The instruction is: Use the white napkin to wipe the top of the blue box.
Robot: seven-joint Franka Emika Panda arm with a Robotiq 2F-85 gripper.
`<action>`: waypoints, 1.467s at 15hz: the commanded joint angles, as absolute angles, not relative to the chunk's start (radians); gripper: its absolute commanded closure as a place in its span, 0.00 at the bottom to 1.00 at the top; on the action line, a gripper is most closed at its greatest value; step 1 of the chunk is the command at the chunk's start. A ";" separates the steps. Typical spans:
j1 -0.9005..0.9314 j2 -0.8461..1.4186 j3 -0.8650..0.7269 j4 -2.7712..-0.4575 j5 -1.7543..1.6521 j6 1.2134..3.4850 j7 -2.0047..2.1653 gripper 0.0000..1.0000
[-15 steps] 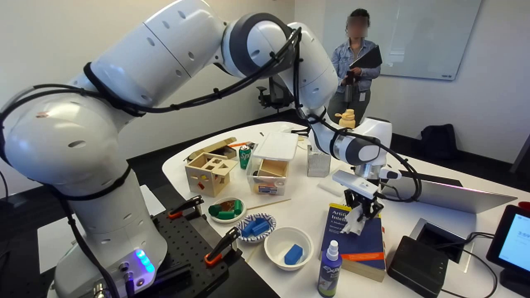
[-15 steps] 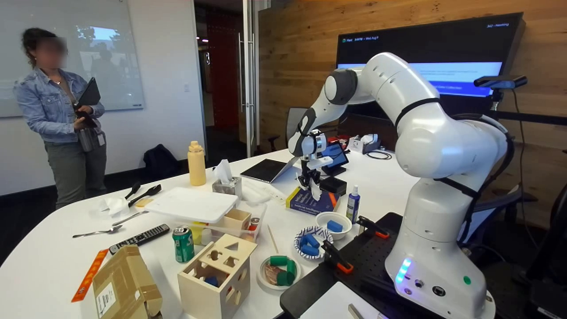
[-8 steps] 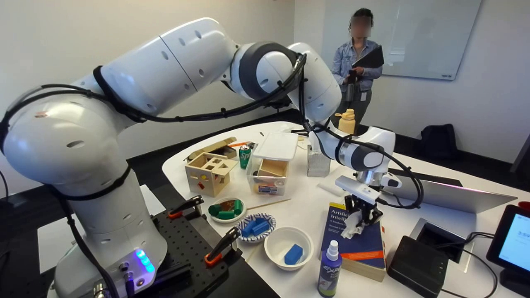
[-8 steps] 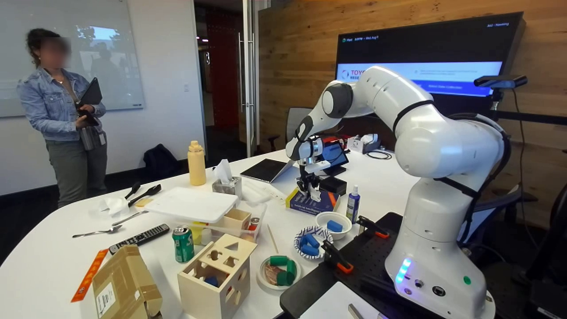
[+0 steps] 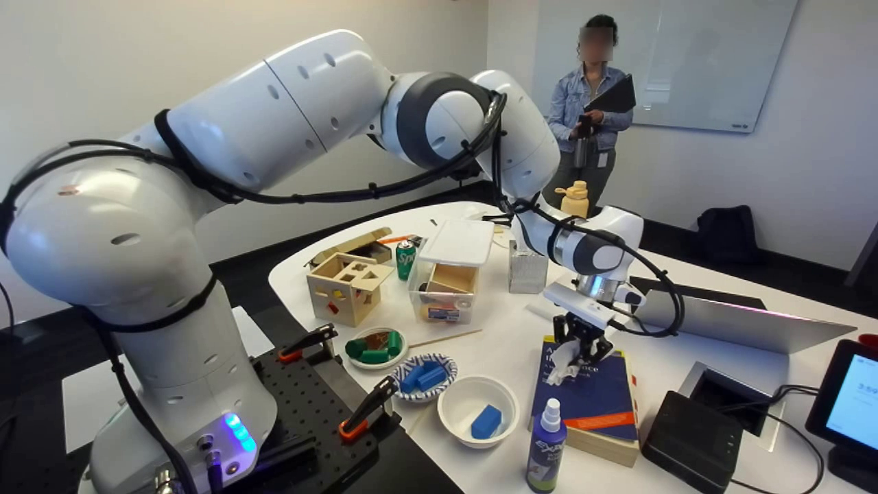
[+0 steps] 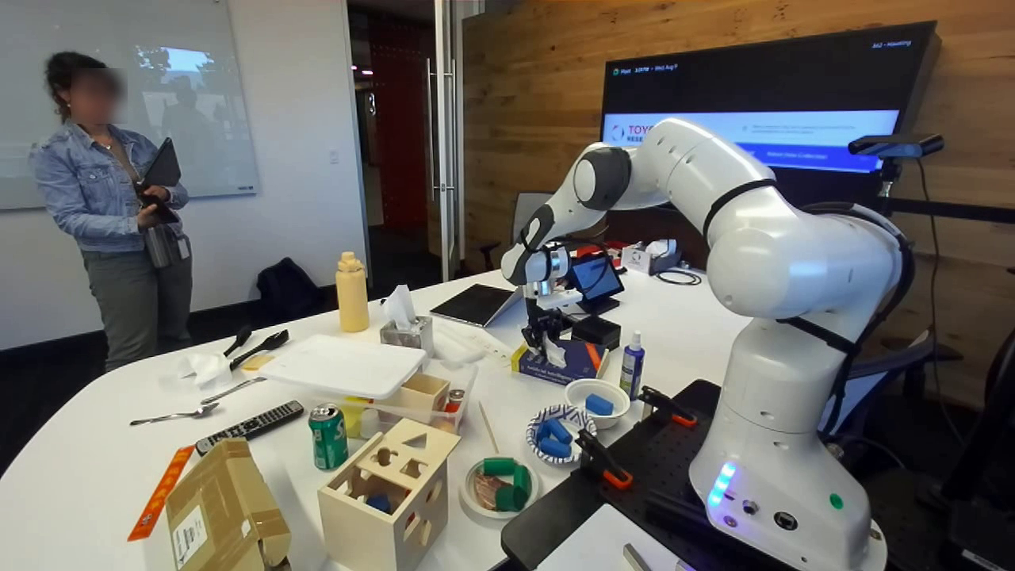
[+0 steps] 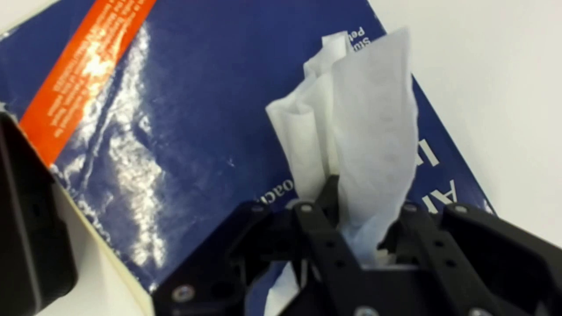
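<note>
The blue box (image 5: 597, 401) is a thick, book-like dark-blue thing with an orange band and white print, lying flat on the table; it also shows in an exterior view (image 6: 577, 361) and fills much of the wrist view (image 7: 206, 87). My gripper (image 5: 580, 351) is above its top, towards the titled end; it also shows in an exterior view (image 6: 545, 339). In the wrist view the gripper (image 7: 358, 215) is shut on the white napkin (image 7: 373, 131). The napkin (image 5: 564, 363) hangs folded from the fingers, its lower end appearing to touch the cover. The fingertips are partly hidden by it.
A blue spray bottle (image 5: 547, 453) stands close to the box's near corner. A white bowl (image 5: 449, 408) with a blue block is beside it. A black device (image 5: 693, 439) and a laptop (image 5: 748, 326) lie on the other side. A tissue box (image 5: 528, 271) stands behind.
My gripper first came down with the napkin, bunching it against the cover. It then moved left in both exterior views, dragging the napkin across the top. The box has not visibly moved.
</note>
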State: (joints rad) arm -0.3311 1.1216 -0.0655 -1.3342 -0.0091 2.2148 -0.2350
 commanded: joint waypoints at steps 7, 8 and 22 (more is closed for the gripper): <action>-0.337 1.056 -0.081 -1.402 0.007 2.092 -0.215 0.97; -0.343 1.058 -0.086 -1.393 0.011 2.095 -0.212 0.97; -0.409 1.167 -0.104 -1.221 0.038 2.064 -0.177 0.97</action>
State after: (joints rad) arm -0.4117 1.1497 -0.1071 -1.2536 0.0216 2.1124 -0.1860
